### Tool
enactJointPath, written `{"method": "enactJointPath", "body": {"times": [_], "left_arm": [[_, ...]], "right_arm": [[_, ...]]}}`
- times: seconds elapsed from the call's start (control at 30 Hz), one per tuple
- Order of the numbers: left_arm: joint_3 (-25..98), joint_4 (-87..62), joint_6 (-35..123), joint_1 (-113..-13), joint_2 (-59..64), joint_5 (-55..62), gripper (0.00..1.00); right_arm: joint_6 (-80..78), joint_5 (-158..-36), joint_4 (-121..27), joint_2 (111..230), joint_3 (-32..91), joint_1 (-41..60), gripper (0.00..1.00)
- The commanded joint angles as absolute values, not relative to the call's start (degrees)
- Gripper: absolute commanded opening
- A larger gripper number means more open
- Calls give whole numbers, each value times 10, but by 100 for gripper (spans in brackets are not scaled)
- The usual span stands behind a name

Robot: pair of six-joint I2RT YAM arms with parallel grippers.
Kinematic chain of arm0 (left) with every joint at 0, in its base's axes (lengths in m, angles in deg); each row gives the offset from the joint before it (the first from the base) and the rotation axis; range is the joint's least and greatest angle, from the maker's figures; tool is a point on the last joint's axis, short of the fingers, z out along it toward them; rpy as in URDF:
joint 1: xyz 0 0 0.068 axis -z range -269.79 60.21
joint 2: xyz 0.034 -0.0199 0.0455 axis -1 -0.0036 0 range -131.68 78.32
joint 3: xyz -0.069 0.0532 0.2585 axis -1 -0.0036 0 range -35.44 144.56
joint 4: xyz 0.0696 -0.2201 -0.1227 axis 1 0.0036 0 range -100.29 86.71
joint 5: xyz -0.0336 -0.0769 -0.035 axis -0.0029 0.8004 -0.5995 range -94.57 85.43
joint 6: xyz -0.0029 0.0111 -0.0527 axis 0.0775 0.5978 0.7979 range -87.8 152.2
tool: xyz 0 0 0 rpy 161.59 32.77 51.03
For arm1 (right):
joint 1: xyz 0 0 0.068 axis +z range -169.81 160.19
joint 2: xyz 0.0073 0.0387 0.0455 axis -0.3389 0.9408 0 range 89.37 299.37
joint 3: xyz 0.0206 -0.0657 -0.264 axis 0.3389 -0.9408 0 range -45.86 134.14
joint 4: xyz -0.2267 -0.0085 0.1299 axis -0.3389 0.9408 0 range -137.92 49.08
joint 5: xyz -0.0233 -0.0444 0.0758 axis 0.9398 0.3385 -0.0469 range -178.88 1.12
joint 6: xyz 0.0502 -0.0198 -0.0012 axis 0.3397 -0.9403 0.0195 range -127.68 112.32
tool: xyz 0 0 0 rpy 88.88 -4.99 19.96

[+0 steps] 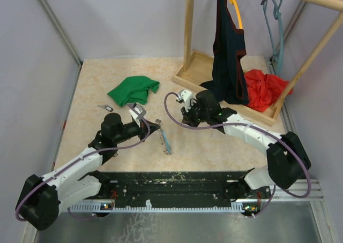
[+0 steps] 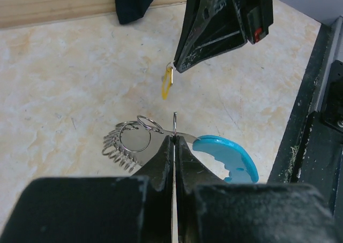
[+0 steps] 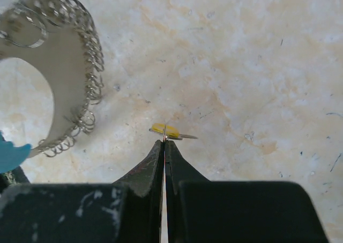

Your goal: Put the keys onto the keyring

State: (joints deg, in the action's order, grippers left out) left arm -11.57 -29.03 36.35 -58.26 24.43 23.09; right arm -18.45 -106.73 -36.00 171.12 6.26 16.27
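Left tool (image 2: 174, 142) is clenched on the silvery metal chain-loop keyring (image 2: 127, 141). I see its coils just left of the tips and its light blue band (image 2: 228, 158) just right of them. Right tool (image 3: 164, 144) is clenched on a tiny yellow-headed metal key (image 3: 163, 129), which pokes out past its tips above the beige tabletop (image 3: 241, 66). That key hangs just ahead of the left tool, apart from the keyring. One small dark item lies left of the left tool, too small to make out, near a crumpled green cloth (image 1: 133, 89). The wooden rack base (image 1: 194, 66) beyond the right tool holds a red cloth (image 1: 262, 88).
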Motion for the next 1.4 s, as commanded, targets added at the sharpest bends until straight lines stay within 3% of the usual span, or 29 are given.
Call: {"method": "enactJointPath", "body": {"times": [0.0, 0.27, 0.7, 1.37], "left_arm": [[-121, -392, 303, -578, 219, 304, 0], [-100, -428, 221, -578, 160, 399, 0], [-99, -457, 195, -578, 142, 466, 0], [-85, -449, 199, -577, 138, 478, 0]], "right_arm": [[-186, -1109, -385, 1650, 61, 163, 0], [-222, -1109, -382, 1578, 47, 188, 0], [-288, -1141, -376, 1563, 39, 236, 0], [-318, -1181, -344, 1557, 59, 254, 0]]}}
